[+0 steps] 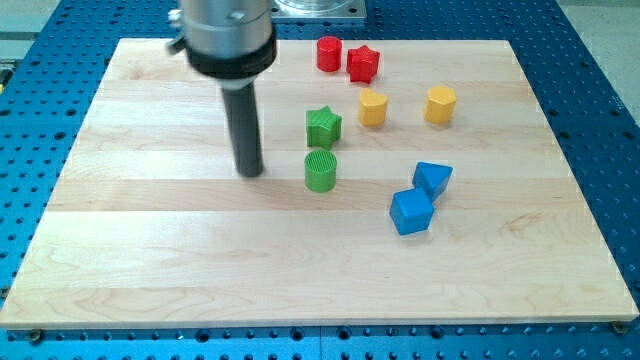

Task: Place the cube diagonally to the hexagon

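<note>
A blue cube (411, 212) lies right of the board's middle, touching a blue triangular block (432, 179) just above and to its right. Two yellow blocks sit higher up: a hexagon-like one (440, 104) at the right and another (373, 108) to its left; which is the hexagon is hard to tell. My tip (250, 172) stands on the board left of centre, well left of the blue cube and just left of a green cylinder (320, 171).
A green star (323, 126) sits above the green cylinder. A red cylinder (329, 53) and a red star (363, 64) lie near the board's top edge. The wooden board (150, 250) rests on a blue perforated table.
</note>
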Available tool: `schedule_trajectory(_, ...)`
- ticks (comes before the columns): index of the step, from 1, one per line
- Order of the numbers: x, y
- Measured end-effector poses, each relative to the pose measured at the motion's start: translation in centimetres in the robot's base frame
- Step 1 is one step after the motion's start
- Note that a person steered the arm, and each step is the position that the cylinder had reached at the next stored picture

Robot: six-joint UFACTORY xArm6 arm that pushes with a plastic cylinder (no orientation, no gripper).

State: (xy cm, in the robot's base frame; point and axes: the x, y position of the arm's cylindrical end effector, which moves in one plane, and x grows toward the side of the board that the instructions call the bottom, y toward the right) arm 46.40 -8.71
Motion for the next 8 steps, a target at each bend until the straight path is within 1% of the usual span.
schedule_trajectory(1,8.8,2.0)
schedule_trajectory(2,11.7,11.2)
schedule_trajectory(3,10.3,21.3)
schedule_trajectory(4,6.1,27.1)
schedule_trajectory(5,5.0,26.7)
schedule_trajectory(6,6.4,23.4)
schedule_trajectory(8,6.3,15.9)
